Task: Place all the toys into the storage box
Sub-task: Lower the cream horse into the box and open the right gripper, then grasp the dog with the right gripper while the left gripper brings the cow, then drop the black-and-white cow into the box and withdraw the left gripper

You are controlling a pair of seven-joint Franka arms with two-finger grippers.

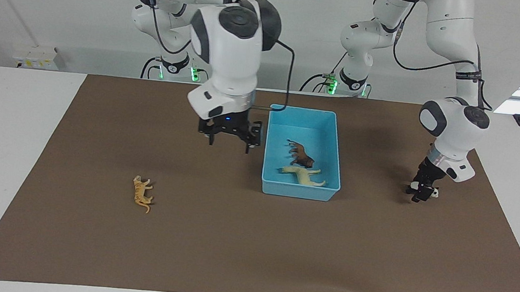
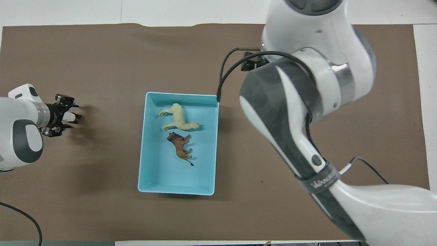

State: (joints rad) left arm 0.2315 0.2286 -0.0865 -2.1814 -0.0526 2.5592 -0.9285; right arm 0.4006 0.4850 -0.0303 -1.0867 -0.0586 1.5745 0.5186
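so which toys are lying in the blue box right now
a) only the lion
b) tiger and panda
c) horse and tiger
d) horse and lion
d: the cream horse and the brown lion lie side by side on the floor of the storage box, while the tiger is out on the brown mat toward the right arm's end and the panda is at the left gripper.

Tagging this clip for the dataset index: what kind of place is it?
Likely a robotics lab bench: two arms on a white table with a brown mat, a blue box and toy animals such as the tiger laid out for sorting.
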